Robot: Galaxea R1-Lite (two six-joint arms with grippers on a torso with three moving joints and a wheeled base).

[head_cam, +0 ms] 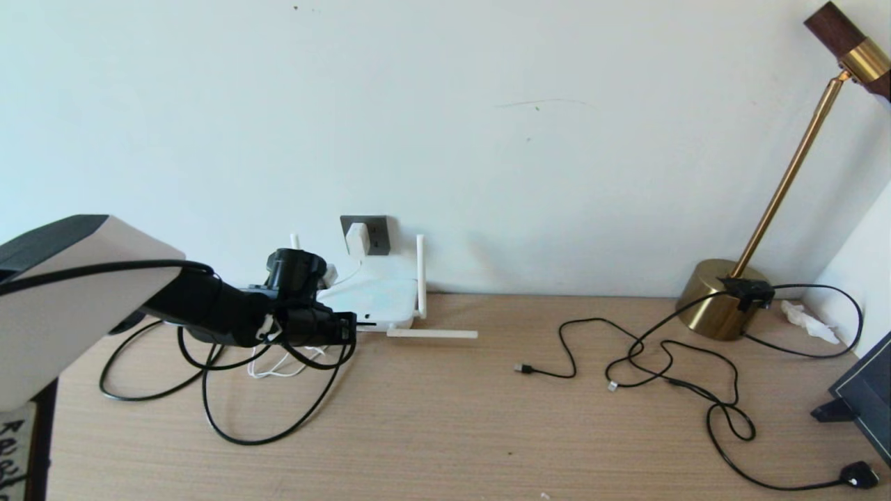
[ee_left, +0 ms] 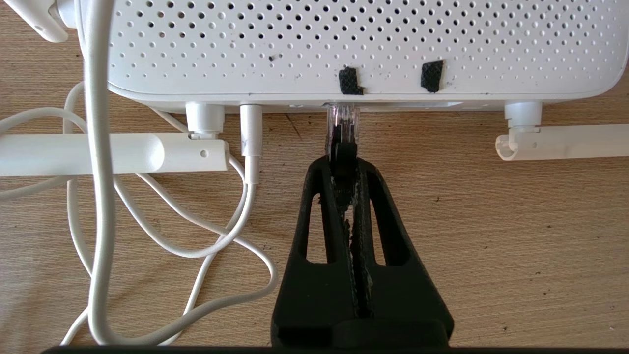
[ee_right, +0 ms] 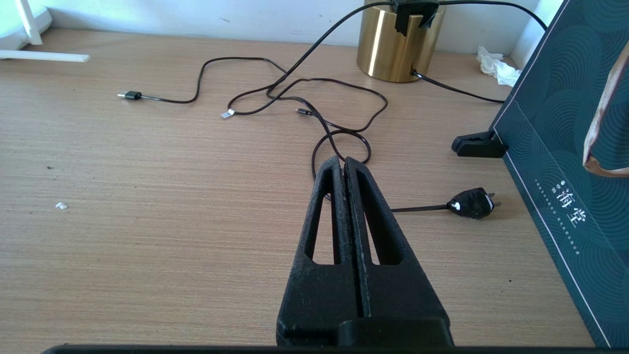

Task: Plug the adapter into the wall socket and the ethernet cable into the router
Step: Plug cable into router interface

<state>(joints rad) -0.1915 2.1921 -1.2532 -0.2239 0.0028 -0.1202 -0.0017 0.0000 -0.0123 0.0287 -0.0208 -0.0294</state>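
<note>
Connector of ethernet cable (ee_left: 342,129), in left hand (ee_left: 344,169), points into router (ee_left: 344,44).

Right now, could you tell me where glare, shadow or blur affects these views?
Head view: the wall socket throws a soft shadow to its right. Left wrist view: the router is sharp, evenly lit. Right wrist view: a bright streak glares on the brass lamp base.
</note>
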